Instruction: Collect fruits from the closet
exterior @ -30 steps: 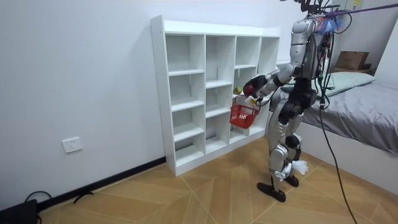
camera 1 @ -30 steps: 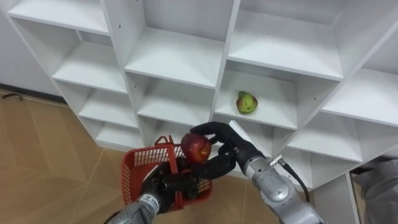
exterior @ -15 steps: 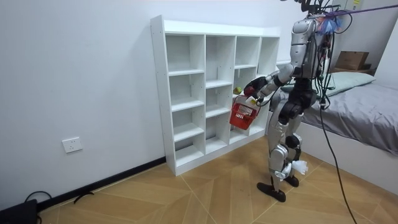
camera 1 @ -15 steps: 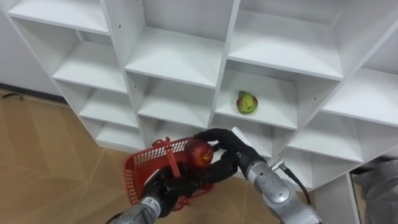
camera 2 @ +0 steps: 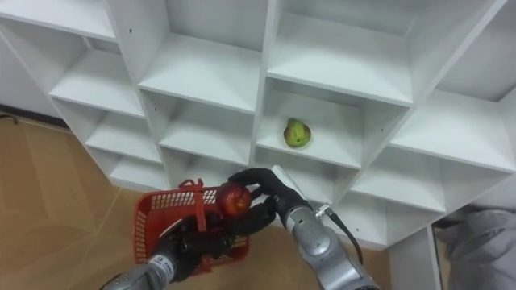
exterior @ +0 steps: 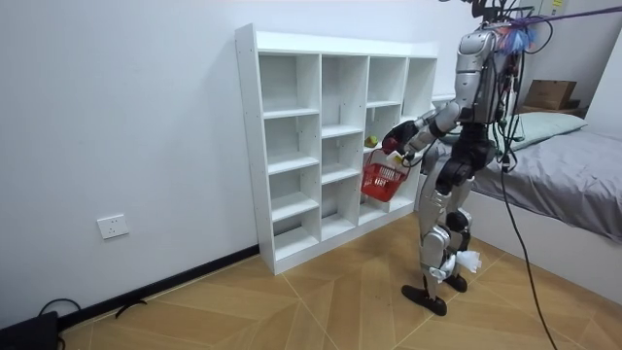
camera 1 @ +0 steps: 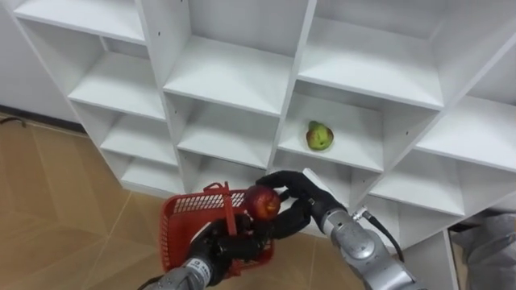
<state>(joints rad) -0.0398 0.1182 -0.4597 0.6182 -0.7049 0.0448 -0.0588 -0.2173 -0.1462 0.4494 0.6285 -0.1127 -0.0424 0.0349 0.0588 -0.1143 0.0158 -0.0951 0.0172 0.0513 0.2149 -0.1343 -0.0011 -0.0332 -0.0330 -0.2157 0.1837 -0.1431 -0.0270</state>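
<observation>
Robot's standing right up against the white closet (exterior: 292, 146), with the bed (exterior: 573, 175) behind it on the room view's right.

From the head cam, the right hand (camera 1: 310, 201) has the red apple (camera 1: 263, 201). Its fingers and thumb are curled round the apple from the right and it's pinched firmly. The apple hangs over the right-hand end of the red basket (camera 1: 173, 234), right next to the upright handle. I can't tell if it's touching the handle or the rim.

The left hand (camera 1: 218, 246) is down at the near edge of the basket with its fingers wrapped on the base of the handle, carrying the basket in front of the lower cubbies.

There's 1 more fruit, a green fruit (camera 1: 319, 135), sitting alone on a shelf in the cubby just above and to the right of the apple hand, well apart from both hands. The wood floor (camera 1: 56, 201) shows on the left.
</observation>
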